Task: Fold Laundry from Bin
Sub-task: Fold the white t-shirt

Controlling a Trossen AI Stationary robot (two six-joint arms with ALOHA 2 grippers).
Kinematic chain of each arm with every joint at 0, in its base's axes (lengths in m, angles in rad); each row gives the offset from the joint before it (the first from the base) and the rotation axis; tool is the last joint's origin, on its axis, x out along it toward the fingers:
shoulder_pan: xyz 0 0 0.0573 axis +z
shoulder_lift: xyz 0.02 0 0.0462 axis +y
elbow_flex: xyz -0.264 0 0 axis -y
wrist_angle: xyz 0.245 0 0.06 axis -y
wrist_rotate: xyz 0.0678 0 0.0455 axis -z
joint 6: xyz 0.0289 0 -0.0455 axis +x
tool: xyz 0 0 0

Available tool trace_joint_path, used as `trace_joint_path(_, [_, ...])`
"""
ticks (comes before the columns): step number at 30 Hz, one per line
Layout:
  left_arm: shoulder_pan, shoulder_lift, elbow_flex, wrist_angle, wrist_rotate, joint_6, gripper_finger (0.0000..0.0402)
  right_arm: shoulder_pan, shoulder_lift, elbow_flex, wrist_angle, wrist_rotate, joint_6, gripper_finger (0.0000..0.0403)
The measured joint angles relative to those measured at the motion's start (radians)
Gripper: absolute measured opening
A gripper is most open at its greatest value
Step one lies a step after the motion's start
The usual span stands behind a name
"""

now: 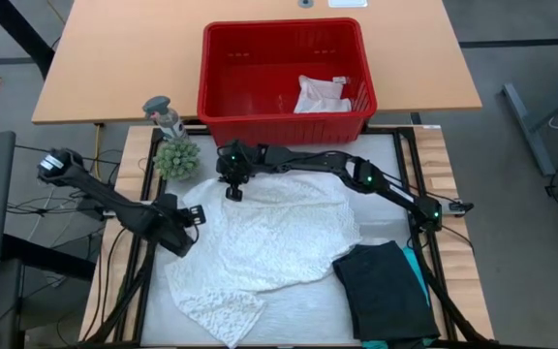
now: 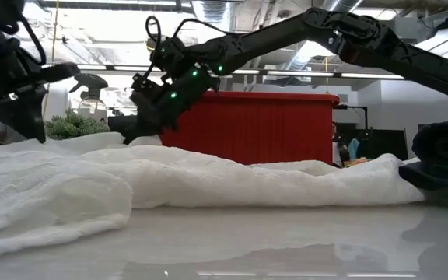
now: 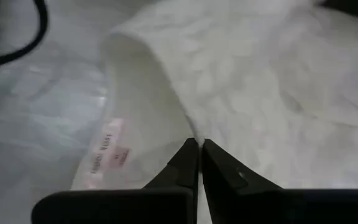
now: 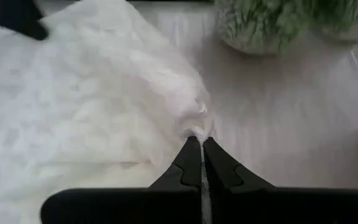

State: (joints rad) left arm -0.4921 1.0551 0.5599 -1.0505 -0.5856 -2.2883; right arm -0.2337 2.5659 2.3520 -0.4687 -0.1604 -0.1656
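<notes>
High view: large white lacy top (image 1: 260,237) spread across the white work surface (image 1: 376,165), just in front of the red bin (image 1: 284,116) that holds one small white cloth (image 1: 320,95). Black garment (image 1: 384,289) lying folded at the near right, teal one (image 1: 417,273) peeking from beneath it. Right gripper (image 1: 232,190) pinched shut on the far edge of the top, close to the green plant (image 1: 176,157); in its wrist view, fingers (image 4: 191,163) together with a bunched white corner between the tips. Left gripper (image 1: 190,215) likewise shut on the left edge, beside the neck label (image 3: 107,152). Probably mid-spread or starting a fold. Best done by lifting both held edges together, keeping the fabric taut and level, carrying it over without dragging, and setting edges square before letting go. Risk: thin lace slipping out or snagging.
</notes>
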Motion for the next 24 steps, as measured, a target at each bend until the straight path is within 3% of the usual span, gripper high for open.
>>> trace_joint_path(5, [0.052, 0.131, 0.120, -0.135, 0.088, 0.047, 0.0000, 0.000, -0.031, 0.001, -0.107, -0.001, -0.075, 0.0021])
trace_joint_path(13, [0.135, 0.317, 0.303, -0.443, 0.073, 0.108, 0.0000, -0.011, -0.036, 0.000, -0.107, -0.089, -0.072, 0.0021])
trace_joint_path(16, [0.171, 0.376, 0.301, -0.424, 0.072, 0.110, 0.0000, -0.012, -0.037, 0.000, -0.108, -0.107, -0.078, 0.0021])
trace_joint_path(21, [0.192, 0.421, 0.301, -0.251, 0.105, 0.295, 0.0001, -0.011, -0.037, 0.000, -0.108, -0.128, -0.080, 0.0021])
trace_joint_path(24, [0.192, 0.418, 0.302, -0.246, 0.120, 0.333, 0.0012, -0.011, -0.037, 0.000, -0.110, -0.129, -0.082, 0.0021])
